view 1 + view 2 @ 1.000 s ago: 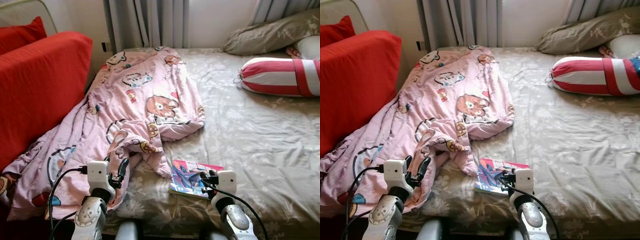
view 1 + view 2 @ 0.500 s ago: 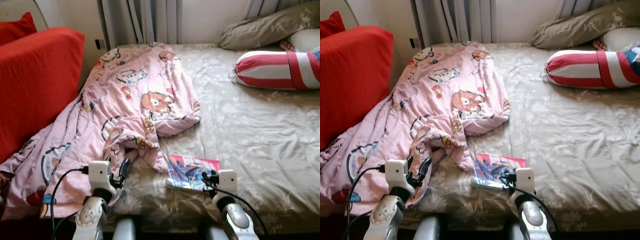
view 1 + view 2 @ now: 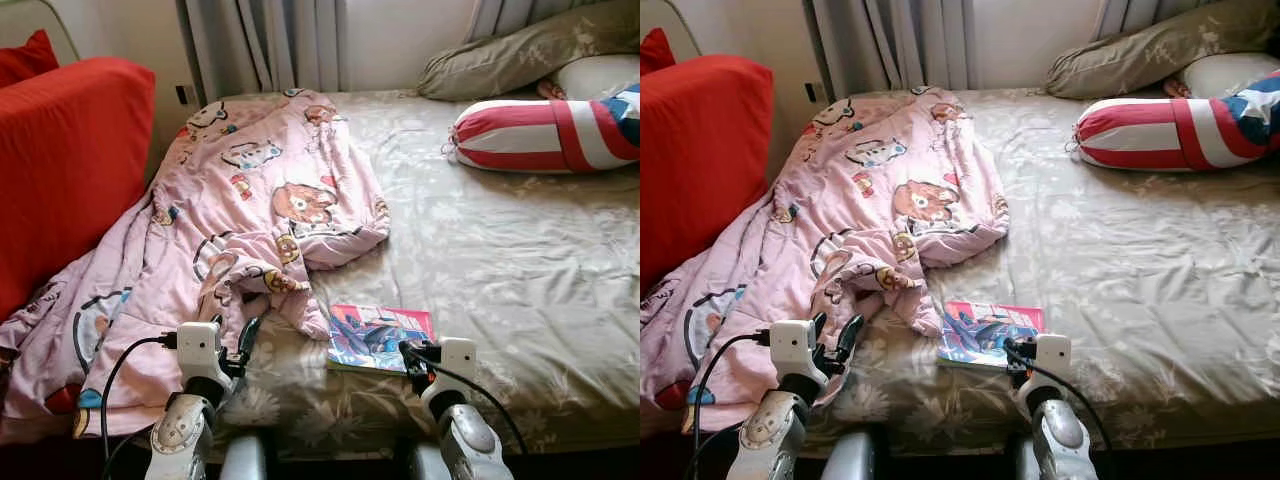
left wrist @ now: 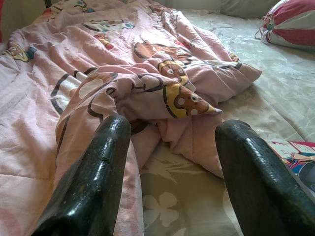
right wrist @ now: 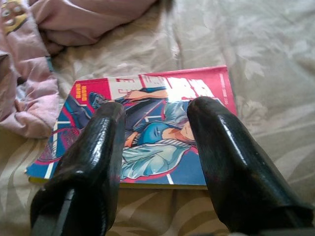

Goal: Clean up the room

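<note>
Just above the near edge of the bed, our right gripper (image 5: 155, 147) hangs with its two black fingers spread apart, holding nothing, and the glossy red-and-blue comic book (image 3: 380, 336) lies flat on the floral olive bedsheet (image 3: 520, 260) directly beyond its tips. Our left gripper (image 4: 172, 167) is spread wide too, facing the crumpled pink cartoon-print quilt (image 3: 250, 210). Farther off, a red-and-white striped bolster (image 3: 530, 135) rests near the pillows.
</note>
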Tool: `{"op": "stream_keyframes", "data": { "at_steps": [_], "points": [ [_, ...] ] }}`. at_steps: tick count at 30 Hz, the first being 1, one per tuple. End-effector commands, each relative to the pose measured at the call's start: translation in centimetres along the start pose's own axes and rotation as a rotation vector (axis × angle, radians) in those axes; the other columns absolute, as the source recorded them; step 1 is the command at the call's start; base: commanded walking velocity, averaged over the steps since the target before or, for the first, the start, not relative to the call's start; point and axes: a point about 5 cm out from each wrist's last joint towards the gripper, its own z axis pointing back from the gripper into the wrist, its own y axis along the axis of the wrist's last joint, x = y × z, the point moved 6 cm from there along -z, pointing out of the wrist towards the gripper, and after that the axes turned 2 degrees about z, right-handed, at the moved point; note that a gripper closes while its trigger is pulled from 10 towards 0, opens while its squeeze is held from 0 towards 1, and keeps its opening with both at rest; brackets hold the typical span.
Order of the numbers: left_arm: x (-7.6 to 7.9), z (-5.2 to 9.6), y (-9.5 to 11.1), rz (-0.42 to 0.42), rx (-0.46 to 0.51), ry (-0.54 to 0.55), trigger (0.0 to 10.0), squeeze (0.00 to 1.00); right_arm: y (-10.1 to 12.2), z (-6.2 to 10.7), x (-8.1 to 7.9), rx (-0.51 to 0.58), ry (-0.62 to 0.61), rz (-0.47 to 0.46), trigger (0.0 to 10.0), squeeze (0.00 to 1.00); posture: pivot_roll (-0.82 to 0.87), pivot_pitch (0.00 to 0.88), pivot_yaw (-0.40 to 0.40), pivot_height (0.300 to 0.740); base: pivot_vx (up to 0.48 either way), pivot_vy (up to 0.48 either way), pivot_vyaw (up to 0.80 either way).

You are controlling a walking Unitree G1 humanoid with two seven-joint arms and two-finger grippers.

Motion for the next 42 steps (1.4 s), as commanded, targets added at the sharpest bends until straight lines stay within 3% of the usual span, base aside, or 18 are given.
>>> {"op": "stream_keyframes", "data": {
  "at_steps": [1, 14, 15, 42],
  "points": [
    [-0.13, -0.19, 0.47, -0.006, 0.014, -0.006, 10.0, 0.00, -0.47, 0.02, 0.04, -0.021, -0.003, -0.024, 10.0, 1.00, 0.07, 0.000, 0.032, 0.577, 0.000, 0.000, 0.00],
    [0.02, -0.16, 0.34, -0.004, 0.011, -0.004, 10.0, 0.00, -0.45, -0.04, -0.43, -0.021, 0.022, -0.008, 10.0, 1.00, 0.07, 0.000, 0.032, 0.577, 0.000, 0.000, 0.00],
    [0.08, -0.17, 0.30, -0.002, 0.010, -0.004, 10.0, 0.00, -0.57, -0.03, -0.48, -0.027, 0.024, 0.002, 10.0, 0.08, 0.07, 0.000, 0.031, 0.577, 0.000, 0.000, 0.00],
    [0.08, -0.17, 0.30, -0.002, 0.010, -0.004, 10.0, 0.00, -0.57, -0.03, -0.48, -0.027, 0.024, 0.002, 10.0, 0.08, 0.07, 0.000, 0.031, 0.577, 0.000, 0.000, 0.00]
  ]
}}
